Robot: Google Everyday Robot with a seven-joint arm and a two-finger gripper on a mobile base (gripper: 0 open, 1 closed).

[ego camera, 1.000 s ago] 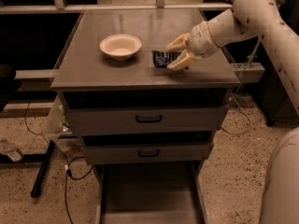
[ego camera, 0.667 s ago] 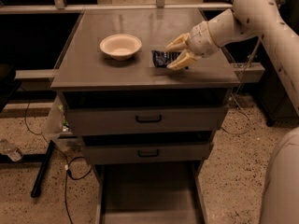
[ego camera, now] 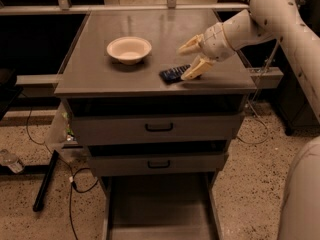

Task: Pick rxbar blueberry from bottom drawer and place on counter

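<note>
Since a second ago the jaws have spread, and the bar (ego camera: 172,74) is no longer pinched between them. It lies flat on the desk (ego camera: 95,76) near the front edge, right of the bowl (ego camera: 129,49). We see the gripper (ego camera: 183,64) right of centre in the upper half of the frame, jaws wide and holding nothing, the lower jaw touching or just beside the bar's right end. We judge the bar light, thin and slightly bendy, with a slick wrapper, so a hold across its short width suits it. At lower centre the bottom drawer (ego camera: 160,204) stands open.
</note>
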